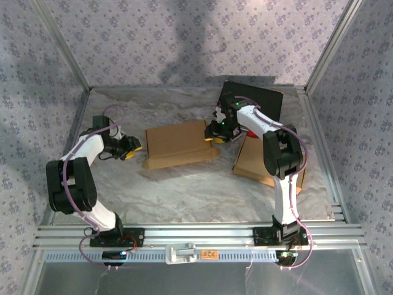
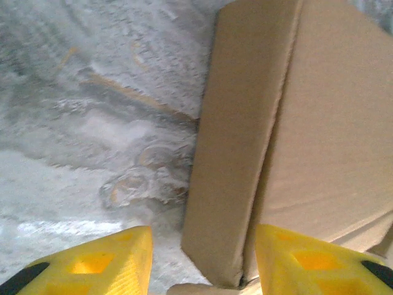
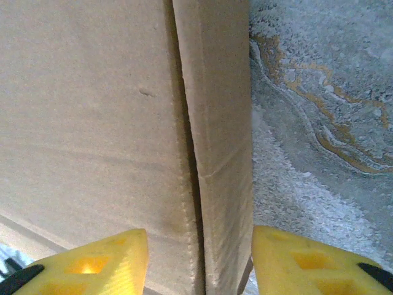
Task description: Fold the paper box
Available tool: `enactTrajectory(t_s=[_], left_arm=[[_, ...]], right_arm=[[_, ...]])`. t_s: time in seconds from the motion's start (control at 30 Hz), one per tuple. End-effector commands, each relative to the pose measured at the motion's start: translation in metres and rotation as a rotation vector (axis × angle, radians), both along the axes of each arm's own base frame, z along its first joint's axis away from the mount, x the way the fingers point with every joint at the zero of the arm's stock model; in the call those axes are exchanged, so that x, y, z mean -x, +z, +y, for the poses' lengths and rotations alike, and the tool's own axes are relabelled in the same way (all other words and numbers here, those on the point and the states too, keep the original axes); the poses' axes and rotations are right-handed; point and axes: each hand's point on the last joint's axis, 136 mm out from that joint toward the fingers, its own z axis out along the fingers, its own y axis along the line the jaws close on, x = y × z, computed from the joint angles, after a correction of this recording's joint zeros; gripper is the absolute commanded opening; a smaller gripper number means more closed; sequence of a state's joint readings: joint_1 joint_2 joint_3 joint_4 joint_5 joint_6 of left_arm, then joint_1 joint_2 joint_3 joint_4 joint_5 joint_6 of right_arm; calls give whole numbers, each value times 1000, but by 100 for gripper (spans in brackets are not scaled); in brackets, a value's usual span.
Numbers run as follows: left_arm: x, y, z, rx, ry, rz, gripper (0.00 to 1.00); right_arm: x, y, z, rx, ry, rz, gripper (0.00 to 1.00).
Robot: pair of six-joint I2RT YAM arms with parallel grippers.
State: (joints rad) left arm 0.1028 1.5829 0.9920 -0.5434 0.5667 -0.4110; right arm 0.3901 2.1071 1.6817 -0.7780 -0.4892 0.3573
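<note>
**Both hands at the ends of the box, side flaps part raised**

Paper box (image 1: 178, 142) sits mid-surface, long axis running left to right, one long panel standing up along its front edge. Surface (image 1: 184, 190) is grey and marble-patterned.

Left hand (image 1: 134, 147) is at the box's left end. Its yellow fingers (image 2: 116, 258) are spread, and the left end flap (image 2: 233, 141) stands on edge in the gap between them. There is clear space on the outer side, so nothing is pinched. Judgement: it straddles the flap to brace or push it inward.

Right hand (image 1: 216, 136) is at the box's right end, also spread. From its wrist the right end flap (image 3: 224, 123) and the crease joining it to the main panel run straight up between the fingers. No squeeze visible. Judgement: one hand at each end keeps the box from sliding while the flaps turn on their creases.

Right of the box, under the right arm, lies a second flat cardboard piece (image 1: 261, 165). Behind the box's right end is a black board (image 1: 261, 98).

Fold looks partway done; the ends are not yet closed.
</note>
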Motion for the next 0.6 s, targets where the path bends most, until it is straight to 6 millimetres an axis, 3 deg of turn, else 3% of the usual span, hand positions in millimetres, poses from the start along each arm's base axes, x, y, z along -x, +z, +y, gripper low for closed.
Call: enactTrajectory(t_s=[0.0, 0.17, 0.37, 0.57], left_arm=[[-19, 19, -17, 100, -33, -86, 48], [-23, 19, -29, 112, -60, -101, 50], [-15, -13, -38, 119, -84, 8, 50], [-11, -26, -31, 82, -56, 29, 38]], right_arm=[[4, 18, 7, -72, 24, -15, 54], [-2, 9, -1, -78, -4, 4, 61], [-7, -1, -5, -70, -12, 4, 63], [-8, -7, -2, -94, 0, -17, 66]])
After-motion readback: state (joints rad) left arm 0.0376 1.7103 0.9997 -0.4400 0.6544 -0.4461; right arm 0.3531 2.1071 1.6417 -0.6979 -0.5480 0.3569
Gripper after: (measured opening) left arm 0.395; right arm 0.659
